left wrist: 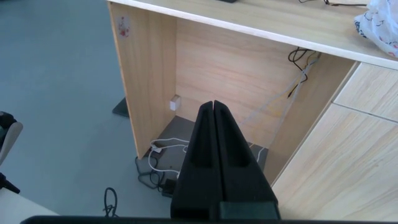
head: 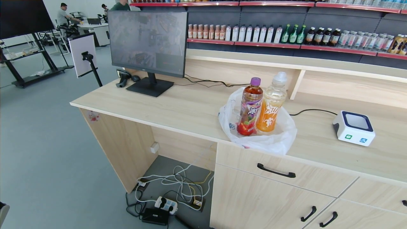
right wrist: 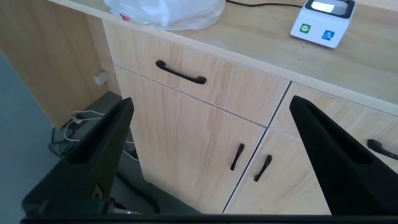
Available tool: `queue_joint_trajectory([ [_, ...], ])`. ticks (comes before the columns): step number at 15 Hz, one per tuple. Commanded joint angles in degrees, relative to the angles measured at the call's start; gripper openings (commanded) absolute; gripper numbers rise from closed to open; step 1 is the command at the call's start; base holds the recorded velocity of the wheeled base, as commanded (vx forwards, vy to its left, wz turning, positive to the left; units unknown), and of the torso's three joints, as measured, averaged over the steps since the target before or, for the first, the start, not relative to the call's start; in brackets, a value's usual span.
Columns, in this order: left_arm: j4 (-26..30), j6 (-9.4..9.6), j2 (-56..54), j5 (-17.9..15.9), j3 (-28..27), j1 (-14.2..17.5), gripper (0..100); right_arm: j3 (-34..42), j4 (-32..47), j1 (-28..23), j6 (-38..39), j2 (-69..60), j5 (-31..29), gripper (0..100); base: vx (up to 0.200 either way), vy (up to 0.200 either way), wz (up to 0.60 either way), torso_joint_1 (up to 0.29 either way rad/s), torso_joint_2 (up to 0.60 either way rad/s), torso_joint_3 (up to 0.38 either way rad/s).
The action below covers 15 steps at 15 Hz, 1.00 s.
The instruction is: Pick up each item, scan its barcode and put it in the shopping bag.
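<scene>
Two drink bottles stand upright in a white shopping bag [head: 279, 140] near the counter's front edge: a purple-capped red tea bottle [head: 250, 108] and a clear-capped orange bottle [head: 272, 105], side by side. A white barcode scanner [head: 354, 128] sits on the counter to their right, also seen as the scanner [right wrist: 322, 23] from the right wrist. My left gripper [left wrist: 213, 109] is shut and empty, low in front of the counter's open knee space. My right gripper [right wrist: 211, 124] is open and empty, facing the drawer fronts below the bag [right wrist: 165, 12].
A monitor [head: 148, 43] and a handheld scanner [head: 122, 79] stand at the counter's far left. Drawers with black handles [head: 276, 171] sit under the bag. Cables and a power strip [head: 165, 203] lie on the floor in the knee space. Shelves of bottles [head: 286, 33] line the back wall.
</scene>
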Motion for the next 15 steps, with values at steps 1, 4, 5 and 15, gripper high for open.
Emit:
queue_joint_trajectory([
  [1, -0.02, 0.04, 0.09, 0.04, 0.00, 0.00, 0, 0.00, 0.04, 0.01, 0.00, 0.05, 0.02, 100, 0.000, 0.000, -0.60, 0.002, 0.00, -0.002],
  [4, 0.16, 0.13, 0.09, 0.04, 0.00, 0.00, 0, 0.00, 0.04, 0.01, 0.18, 0.05, -0.07, 100, 0.000, 0.000, -0.60, 0.009, 0.00, 0.004],
  [5, 0.25, 0.13, 0.09, 0.04, 0.00, 0.00, 0, 0.00, -0.04, 0.01, 0.27, 0.05, -0.07, 100, 0.000, 0.000, -0.60, 0.007, 0.00, 0.007],
  [15, 0.51, 0.57, 0.00, -0.05, 0.00, 0.00, 0, 0.00, 0.04, 0.01, -0.96, 0.05, -0.16, 100, 0.120, -0.120, -0.06, -0.001, 0.00, 0.002],
])
